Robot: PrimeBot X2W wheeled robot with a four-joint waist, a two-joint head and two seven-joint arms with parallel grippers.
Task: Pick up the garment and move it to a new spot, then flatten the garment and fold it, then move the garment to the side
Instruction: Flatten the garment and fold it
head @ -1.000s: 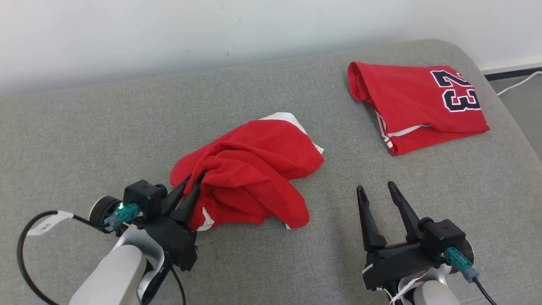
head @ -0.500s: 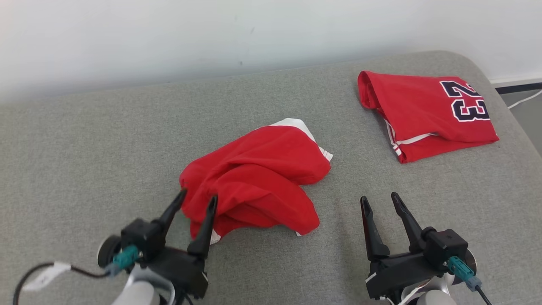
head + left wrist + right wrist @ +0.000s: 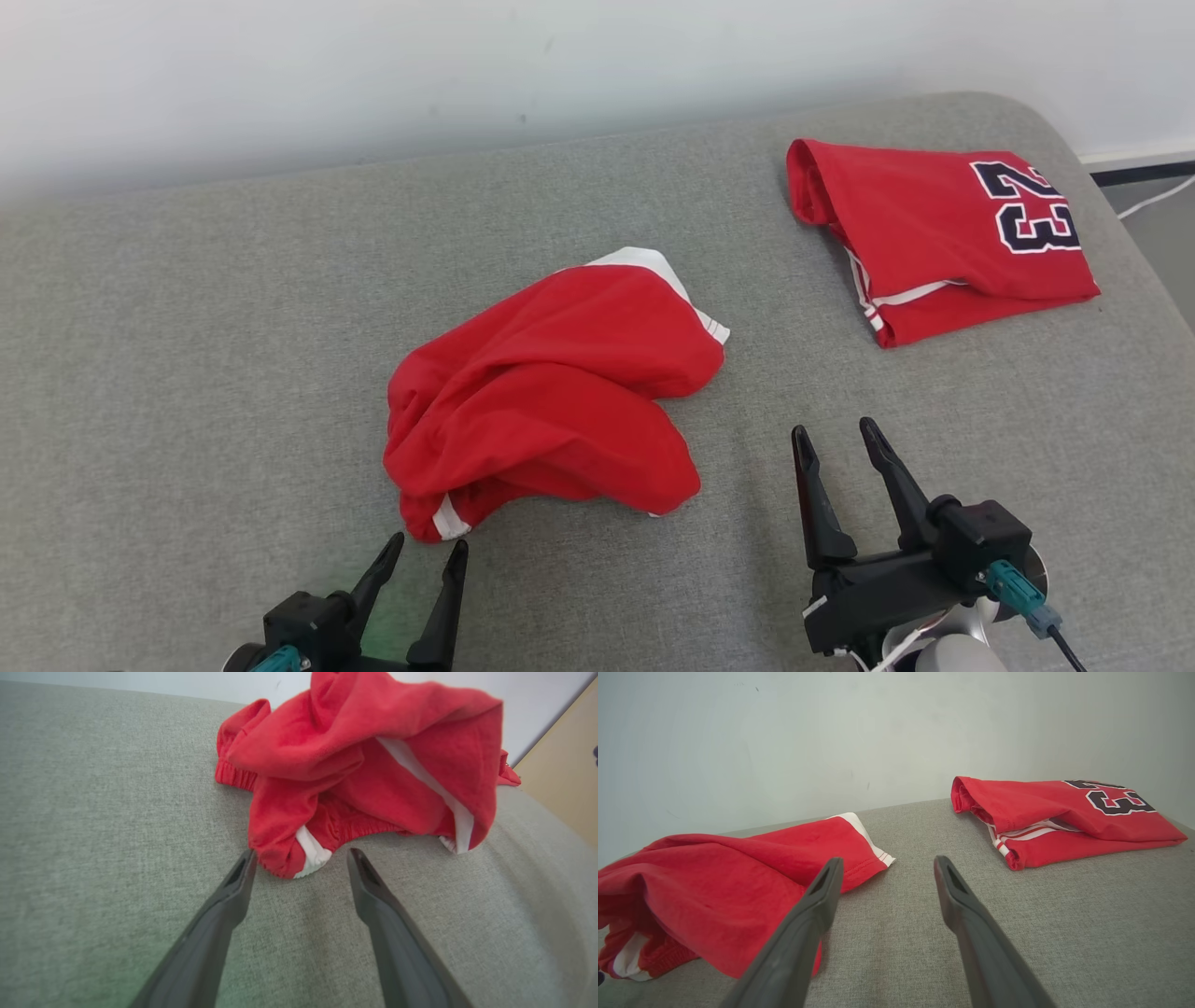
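Left gripper [image 3: 428, 542] is noted open and empty, tips just short of the crumpled red garment [image 3: 551, 392] at its 7 o'clock on the grey cushion [image 3: 233, 327]. Right gripper [image 3: 831, 429], likewise open and empty, is recorded at the garment's 4 o'clock.

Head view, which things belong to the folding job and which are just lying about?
Job: crumpled red garment; left gripper and right gripper, both open.
Lying about: folded number 23 jersey; white cable; grey cushion beneath everything.
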